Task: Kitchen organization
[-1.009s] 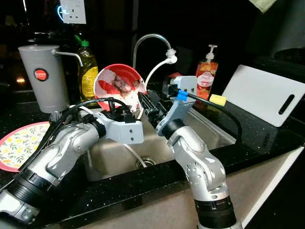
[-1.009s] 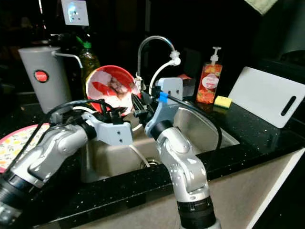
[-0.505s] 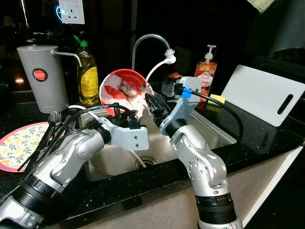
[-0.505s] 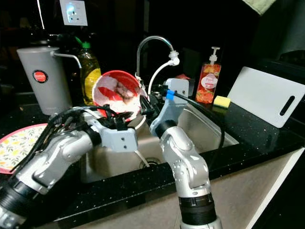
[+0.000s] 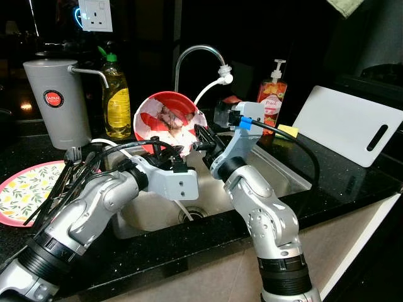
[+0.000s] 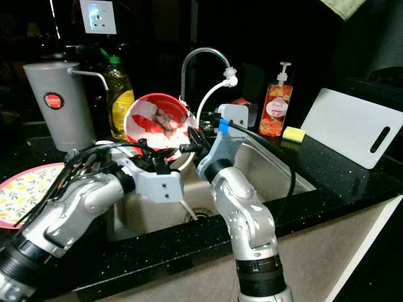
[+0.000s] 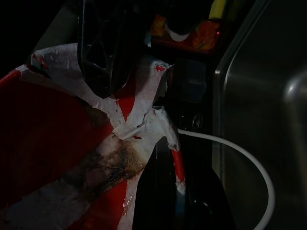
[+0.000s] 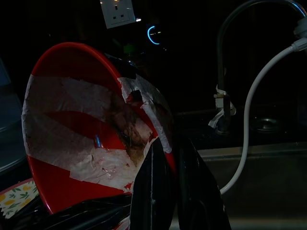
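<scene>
You've got a red bowl (image 5: pixel 167 121) held up on its edge in the middle of the frame, over the back left of the sink (image 5: pixel 283 173), its inside facing you and patched with white tape and dark grime. Both grippers are on it. The left gripper (image 5: pixel 165 149) comes in from the lower left and pinches the bowl's lower rim; the wrist view shows one finger inside on the tape, one outside. The right gripper (image 5: pixel 203 137) clamps the rim on the bowl's right side, fingers either side of the edge.

Around it: a curved tap (image 5: pixel 195 51) with a white hose (image 5: pixel 211 88) stands just behind the bowl. A grey jug (image 5: pixel 55 100) and a yellow dish soap bottle (image 5: pixel 117 100) sit upper left. A flowered plate (image 5: pixel 25 189) lies on the black counter (image 5: pixel 352 182) at far left. An orange soap pump (image 5: pixel 272 100), a yellow sponge (image 5: pixel 288 131) and a white chopping board (image 5: pixel 352 123) stand right of the sink. A wall socket (image 5: pixel 96 14) is at the top left. Black cables hang off the left arm.
</scene>
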